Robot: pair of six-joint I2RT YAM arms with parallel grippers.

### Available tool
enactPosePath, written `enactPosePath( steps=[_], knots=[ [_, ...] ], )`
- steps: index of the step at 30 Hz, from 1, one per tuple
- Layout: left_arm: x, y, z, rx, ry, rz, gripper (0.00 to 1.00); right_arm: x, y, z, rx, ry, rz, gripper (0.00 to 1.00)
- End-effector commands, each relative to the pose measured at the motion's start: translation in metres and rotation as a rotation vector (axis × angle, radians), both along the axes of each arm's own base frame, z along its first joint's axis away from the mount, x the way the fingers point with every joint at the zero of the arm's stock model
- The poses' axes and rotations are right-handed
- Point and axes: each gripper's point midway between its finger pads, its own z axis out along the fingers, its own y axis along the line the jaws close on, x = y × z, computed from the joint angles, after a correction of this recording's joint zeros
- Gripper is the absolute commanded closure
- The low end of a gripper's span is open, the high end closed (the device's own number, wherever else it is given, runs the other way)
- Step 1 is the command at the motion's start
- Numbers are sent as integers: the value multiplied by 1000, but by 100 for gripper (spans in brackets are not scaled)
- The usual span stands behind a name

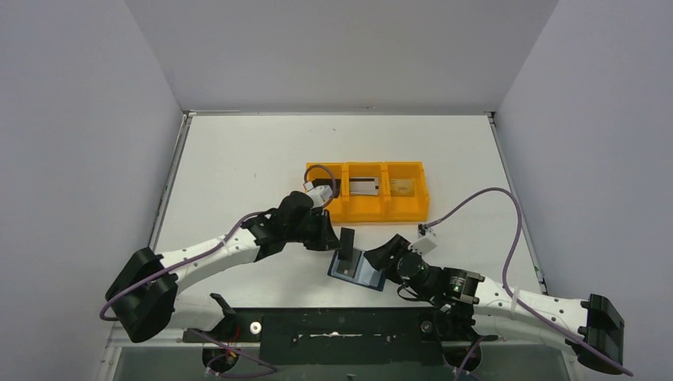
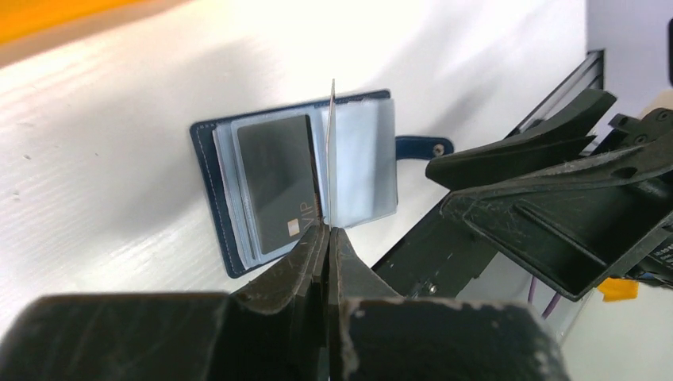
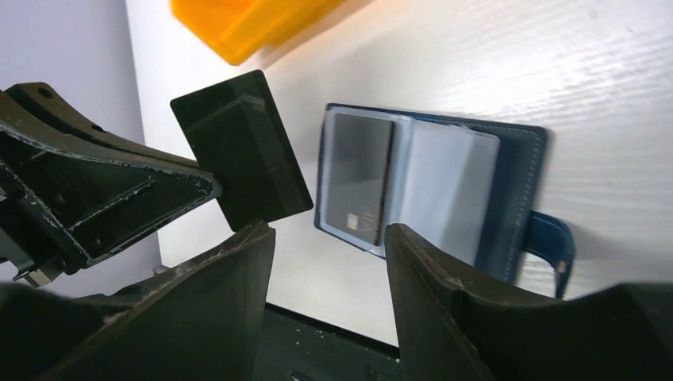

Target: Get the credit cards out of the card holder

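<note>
The card holder [image 1: 359,269] lies open on the table near the front edge; it also shows in the left wrist view [image 2: 208,159] and the right wrist view [image 3: 520,178]. A black credit card [image 2: 276,181] marked VIP sits in one of its inner pockets [image 3: 361,176]. My left gripper [image 1: 340,238] is shut on another black card [image 1: 347,240], held on edge just above the holder; it is edge-on in the left wrist view [image 2: 332,151] and flat-faced in the right wrist view [image 3: 242,151]. My right gripper [image 3: 329,238] is open and empty beside the holder [image 1: 381,254].
An orange three-compartment tray [image 1: 367,213] stands behind the holder, with a silver-grey card [image 1: 365,186] in its middle compartment and a gold-tan card [image 1: 403,187] in its right one. The black mounting rail runs along the table's near edge [image 1: 333,325].
</note>
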Motion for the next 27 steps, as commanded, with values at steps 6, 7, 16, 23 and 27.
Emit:
enactPosePath(
  steps=[6,7,16,23,27],
  knots=[
    [27,20,59,-193,-211,139,100,20,39,64,22,-221,131,38],
    [27,24,55,-200,-214,155,100,22,44,66,22,-235,155,37],
    [8,42,64,-385,-184,111,100,43,80,86,129,-319,354,34],
    [-10,43,90,-533,-184,-24,100,44,107,97,205,-345,515,35],
    [-13,45,89,-542,-165,-69,100,41,114,108,255,-380,568,39]
  ],
)
